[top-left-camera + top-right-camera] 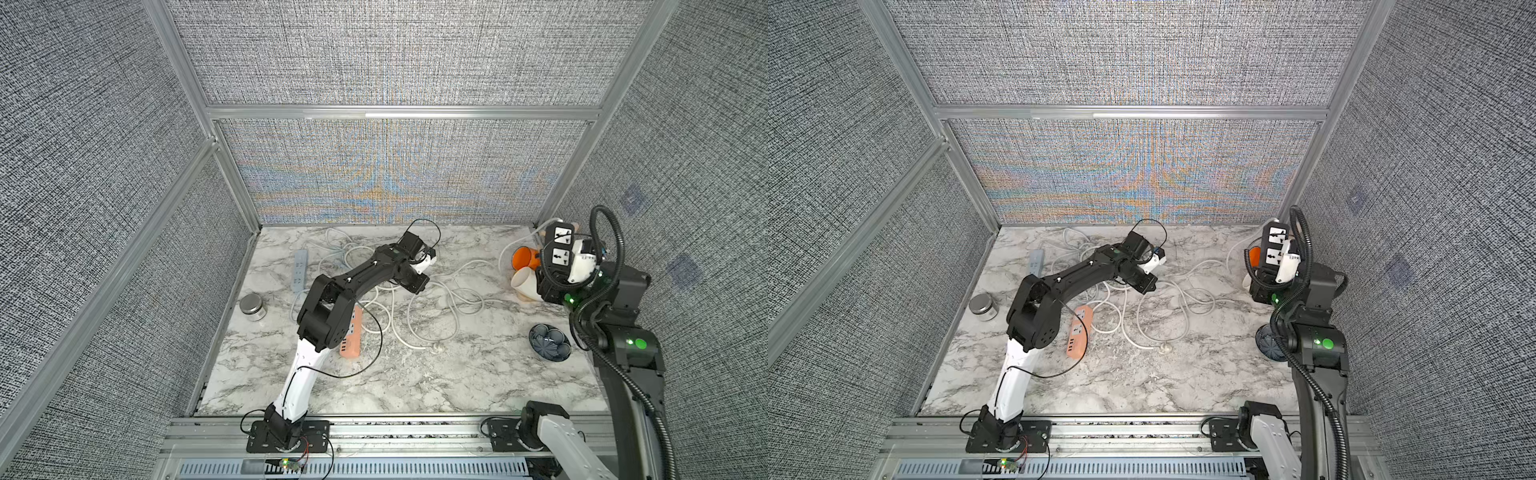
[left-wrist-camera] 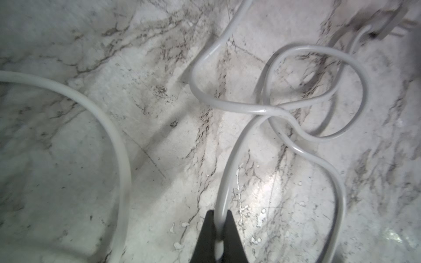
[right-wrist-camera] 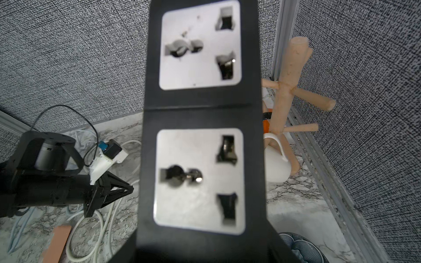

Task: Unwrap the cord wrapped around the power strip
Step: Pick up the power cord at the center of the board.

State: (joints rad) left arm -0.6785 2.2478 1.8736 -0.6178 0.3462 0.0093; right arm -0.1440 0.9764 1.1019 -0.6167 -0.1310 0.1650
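A marble-patterned worktop (image 1: 415, 382) carries several stray things. A small round metal tin (image 1: 251, 307) stands against the left edge. Behind it, toward the back left corner, lies a pale blue power strip (image 1: 300, 270). An orange power strip (image 1: 353, 340) lies flat left of the middle. In the back right corner stands a wooden mug tree (image 3: 288, 91), with an orange mug (image 1: 524, 257) on its side and a white mug (image 3: 276, 168) touching its foot. A dark blue dish (image 1: 549, 340) sits by the right edge.
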